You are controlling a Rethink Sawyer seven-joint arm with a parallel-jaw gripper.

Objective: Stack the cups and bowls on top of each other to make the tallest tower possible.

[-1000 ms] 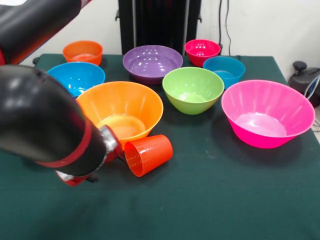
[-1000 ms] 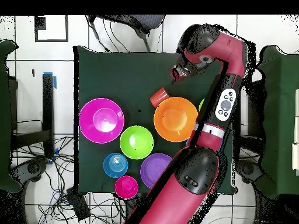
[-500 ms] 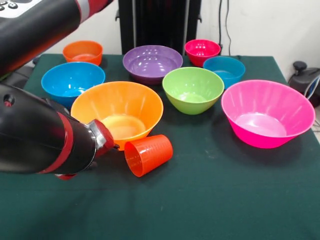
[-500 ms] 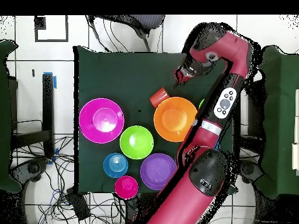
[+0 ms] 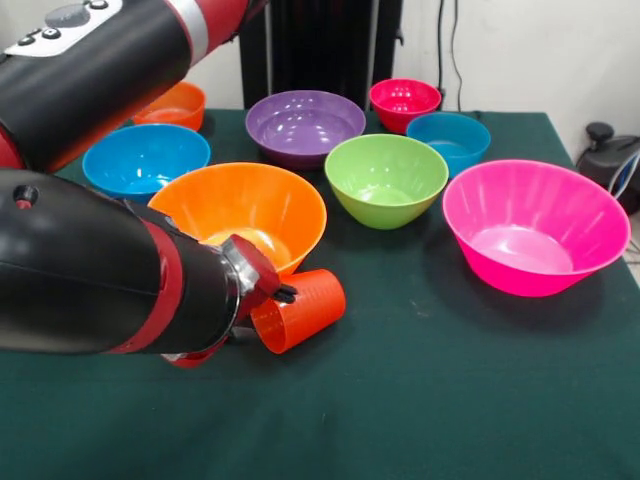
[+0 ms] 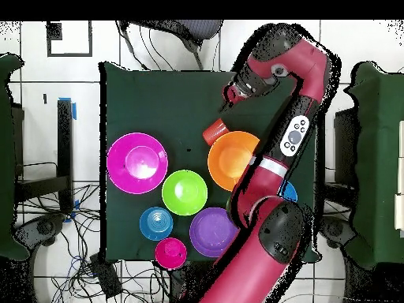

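The orange-red cup [image 5: 305, 308] lies on its side on the green table, mouth toward the camera, right in front of the large orange bowl [image 5: 245, 212]. It also shows in the overhead view [image 6: 215, 130] beside that bowl [image 6: 233, 160]. My gripper [image 5: 283, 293] sits at the cup's rim and covers part of its mouth; in the overhead view the gripper [image 6: 230, 99] is just beyond the cup. The large pink bowl [image 5: 535, 225], green bowl [image 5: 386, 177], purple bowl [image 5: 305, 125], medium blue bowl [image 5: 145, 158], small blue bowl [image 5: 448, 138] and magenta-red bowl [image 5: 404, 100] stand apart. No tower shows.
My arm [image 5: 90, 270] fills the left of the front view and hides part of the small orange bowl [image 5: 178, 104]. The robot's pedestal [image 5: 318, 45] stands at the far table edge. The small green bowl is hidden.
My arm has swung so that the gripper moved right, from beside the cup to over its rim. The cup and the bowls have not moved.
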